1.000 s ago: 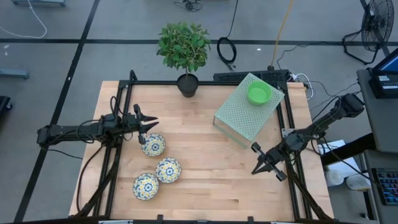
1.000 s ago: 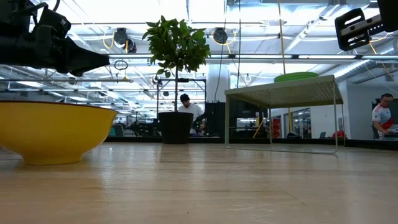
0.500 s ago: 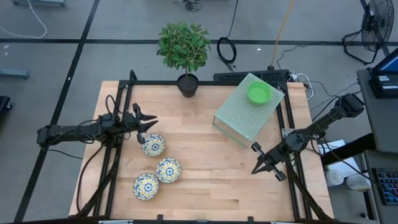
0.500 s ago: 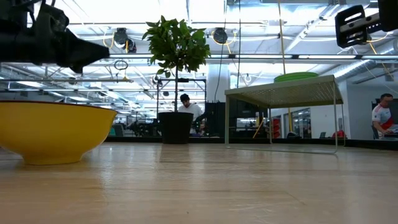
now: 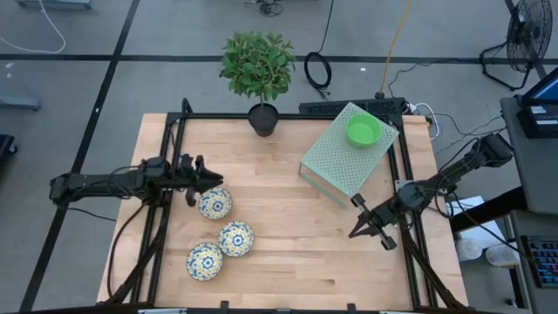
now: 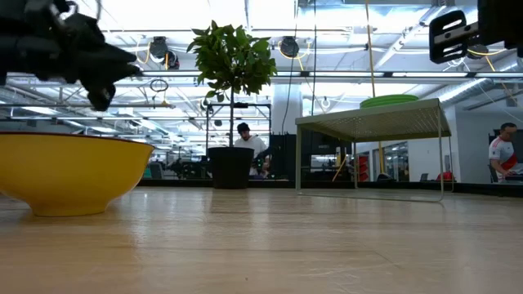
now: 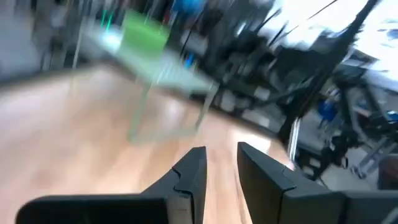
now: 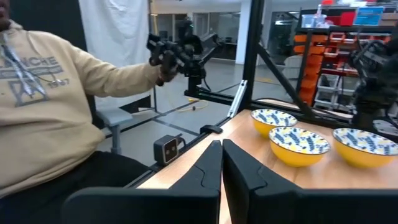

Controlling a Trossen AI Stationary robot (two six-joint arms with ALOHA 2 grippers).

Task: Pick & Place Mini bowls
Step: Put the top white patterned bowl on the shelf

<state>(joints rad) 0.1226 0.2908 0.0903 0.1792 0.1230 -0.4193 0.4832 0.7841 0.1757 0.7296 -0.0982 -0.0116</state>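
Observation:
Three white bowls with blue-and-yellow flowers stand on their bases near the table's left: one [image 5: 214, 203] just below my left gripper [image 5: 214, 180], two more [image 5: 235, 237] [image 5: 205, 261] nearer. In the low view the closest bowl [image 6: 65, 171] shows its yellow outside. A green bowl [image 5: 363, 132] sits on top of a pale green perforated stand [image 5: 344, 161]; I see only this one green bowl. My left gripper [image 7: 221, 152] hovers beside the far patterned bowl, open by a narrow gap. My right gripper [image 5: 351, 233] hangs shut over the table's right part [image 8: 221, 144].
A potted plant [image 5: 260, 74] stands at the far edge. Black frame rails [image 5: 166, 218] run along the table's left and right sides. Bare wood lies between the bowls and the stand. Beyond the table's near edge, a person in a beige sweatshirt [image 8: 43, 106] grips a dark device.
My left gripper has rolled about its own axis and drawn slightly toward the near edge, closer to the far patterned bowl. My right gripper has shifted a little toward the far edge and the table's left. The bowls have stayed put.

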